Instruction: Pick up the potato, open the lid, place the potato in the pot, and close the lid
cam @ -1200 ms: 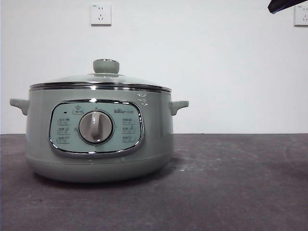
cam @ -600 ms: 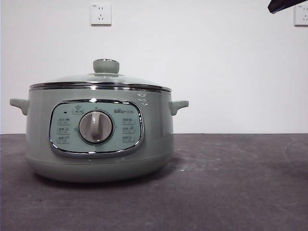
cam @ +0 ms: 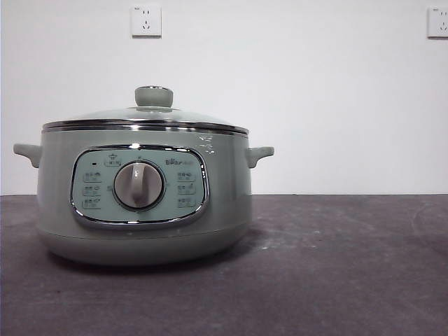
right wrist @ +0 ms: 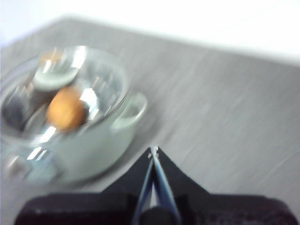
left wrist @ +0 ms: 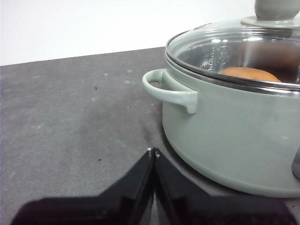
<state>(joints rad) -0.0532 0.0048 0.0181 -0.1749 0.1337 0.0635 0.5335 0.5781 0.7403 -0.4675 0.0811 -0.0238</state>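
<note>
Already on the desk (cam: 336, 266): pot (cam: 143, 203), closed by lid (cam: 150, 115), potato (left wrist: 251, 74) inside under the glass. Left gripper (left wrist: 153, 152) low beside pot handle, right gripper (right wrist: 153, 151) above, apart; both pressed together, empty. Risk: nudging handle, shifting the lid.

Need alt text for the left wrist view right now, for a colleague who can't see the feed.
The potato lies inside the pale green pot, seen through the glass lid that sits closed on the rim. The left claw, jaws shut and empty, is low over the dark table, apart from the pot and near its side handle.
</note>
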